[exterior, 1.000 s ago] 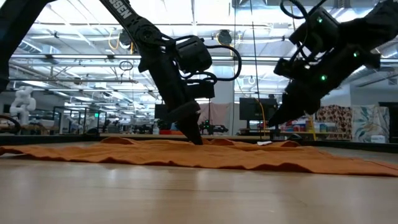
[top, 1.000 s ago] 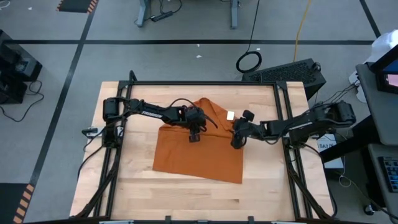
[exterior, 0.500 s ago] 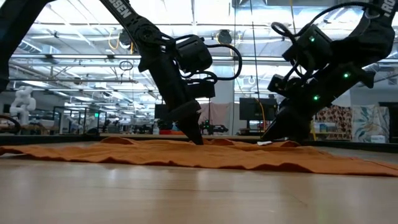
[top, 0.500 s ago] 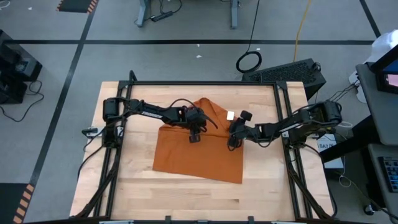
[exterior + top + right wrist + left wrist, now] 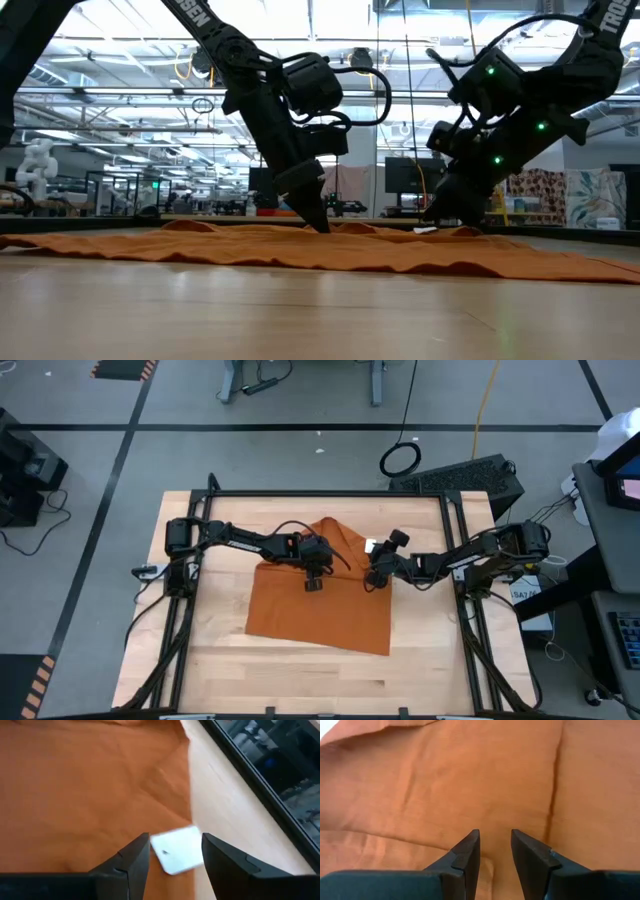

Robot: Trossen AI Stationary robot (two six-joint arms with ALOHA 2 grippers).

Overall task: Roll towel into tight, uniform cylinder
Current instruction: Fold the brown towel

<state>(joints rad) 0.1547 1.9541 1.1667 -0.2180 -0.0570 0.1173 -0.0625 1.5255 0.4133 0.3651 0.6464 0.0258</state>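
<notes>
The rust-orange towel lies spread on the wooden table, its far part bunched into a peak. Its white tag sticks out at the far right corner. My left gripper stands open, slanting down onto the towel's far middle. My right gripper is open and low over the towel's far right corner. In the right wrist view its fingers stand on either side of the tag. My left gripper comes from above, slanting down from the table's left. Both open fingertips sit on the towel's upper face, which lies flat on the table and shows bare between them. Whether my right gripper touches the towel or the tag, I cannot tell.
A black frame runs along the table's far edge and down both sides. Bare wood lies between the towel and the near edge. A crease runs across the towel ahead of my left gripper.
My right gripper has come down and moved toward the table's far edge and a little left, toward the tag corner, rolling and tipping its wrist on the way. The towel lies as before.
</notes>
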